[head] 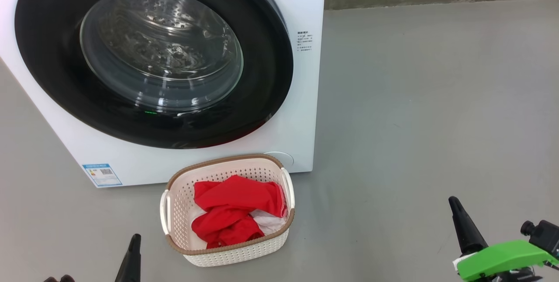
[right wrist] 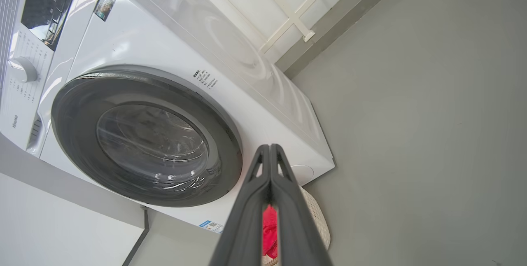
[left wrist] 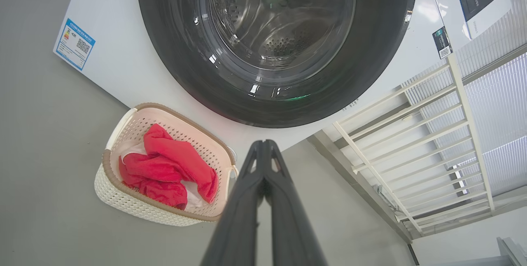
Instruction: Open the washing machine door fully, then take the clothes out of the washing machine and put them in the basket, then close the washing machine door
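Clothes [head: 236,199] — bright red fabric, white panels — lie in the cream perforated plastic basket [head: 236,256] at six o'clock below the glossy black round door [head: 48,55], seemingly shut. Left gripper [left wrist: 263,146] and right gripper [right wrist: 269,150]: clamped, empty. A firm press on the door's rim should confirm latching.

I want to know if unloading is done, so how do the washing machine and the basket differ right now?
The washing machine is a large white box; the basket is small, cream and brown-rimmed. The basket holds the red clothes; the machine's drum, seen through the door, looks bare. The machine is closed by that door; the basket is open-topped. Both stand on the grey floor.
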